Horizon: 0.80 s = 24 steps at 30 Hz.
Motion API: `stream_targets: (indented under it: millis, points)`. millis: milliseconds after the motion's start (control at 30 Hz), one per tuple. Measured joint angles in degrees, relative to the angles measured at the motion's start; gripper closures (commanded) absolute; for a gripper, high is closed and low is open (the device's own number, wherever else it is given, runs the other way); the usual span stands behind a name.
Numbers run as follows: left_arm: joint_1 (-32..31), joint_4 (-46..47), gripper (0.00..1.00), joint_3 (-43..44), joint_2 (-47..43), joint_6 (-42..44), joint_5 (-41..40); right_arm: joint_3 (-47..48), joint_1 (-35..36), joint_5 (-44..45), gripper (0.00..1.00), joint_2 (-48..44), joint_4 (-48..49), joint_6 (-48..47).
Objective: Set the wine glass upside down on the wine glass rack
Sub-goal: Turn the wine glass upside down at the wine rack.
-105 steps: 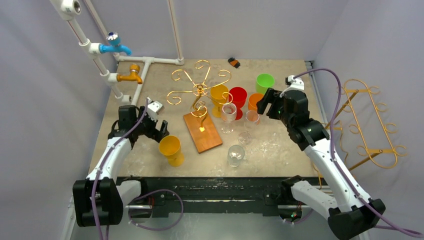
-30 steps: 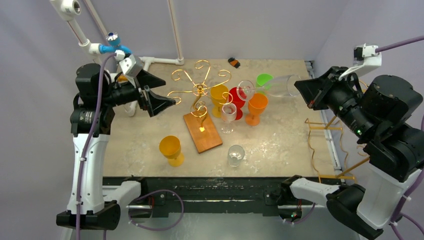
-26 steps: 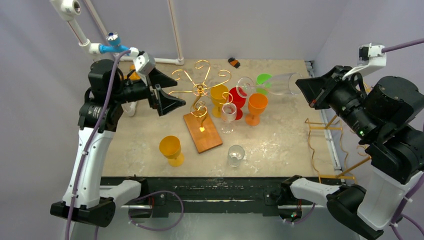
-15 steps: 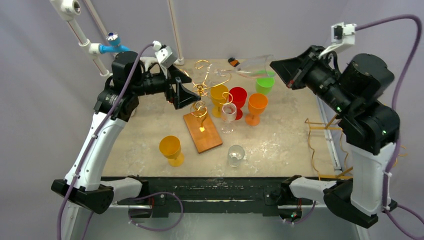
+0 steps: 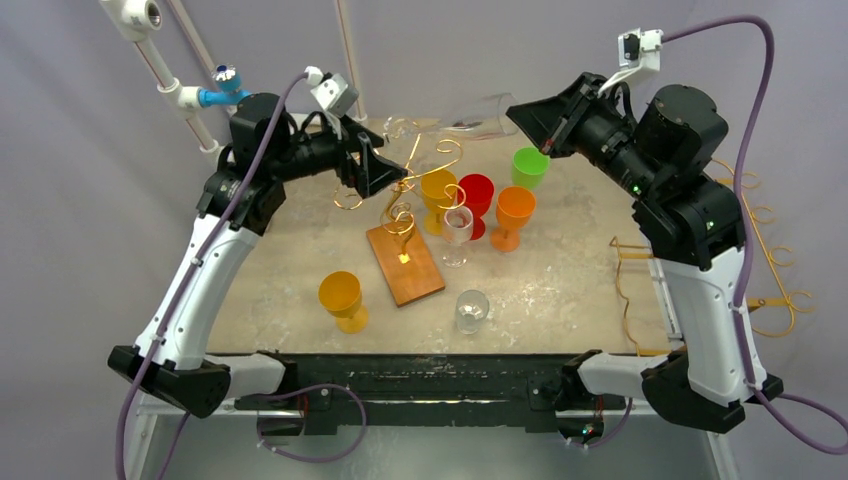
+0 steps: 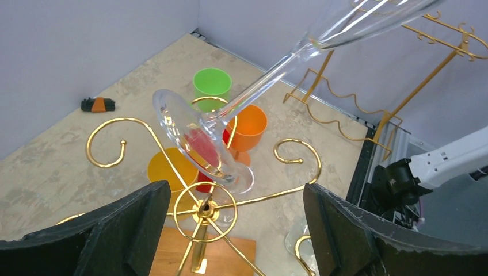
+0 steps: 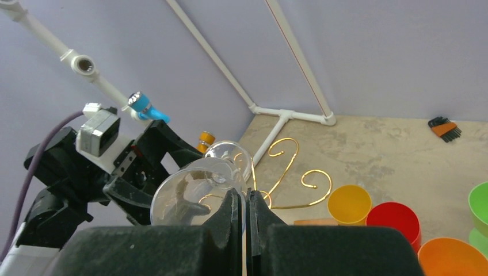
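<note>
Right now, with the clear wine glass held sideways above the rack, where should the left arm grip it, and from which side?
Probably the stem, just behind the foot: the wine glass lies sideways, the right gripper shut on its bowl, so the stem is bare. Come from the foot end, where the open left gripper faces it.

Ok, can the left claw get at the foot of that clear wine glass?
Probably yes: the left claw is open, and the glass foot hangs just ahead of it, with only the rack below.

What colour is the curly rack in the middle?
Gold; the rack shows best in the left wrist view.
</note>
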Motion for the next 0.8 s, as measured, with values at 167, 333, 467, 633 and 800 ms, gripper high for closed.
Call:
stream_targets:
  millis: [167, 333, 467, 633, 800]
  points:
    - [0.0, 1.3, 0.12, 0.6, 2.5, -0.5, -2.8, -0.1, 0.0, -0.8, 1.0, -0.2, 1.9, 0.3]
    - [0.0, 3.4, 0.38, 0.6, 3.0, -1.6, -2.8, -1.5, 0.0, -2.0, 1.0, -0.8, 3.2, 0.3]
    - [0.0, 5.1, 0.65, 0.6, 3.2, -2.6, -2.3, -4.3, 0.1, -2.9, 1.0, -1.7, 4.1, 0.3]
    - [0.2, 6.9, 0.93, 0.6, 4.6, -4.7, -2.0, -7.4, 0.2, -4.0, 1.0, -2.9, 5.1, 0.1]
    - [0.9, 8.8, 1.0, 0.9, 5.1, -6.8, -2.1, -11.4, 0.2, -5.2, 1.0, -5.3, 5.6, -1.0]
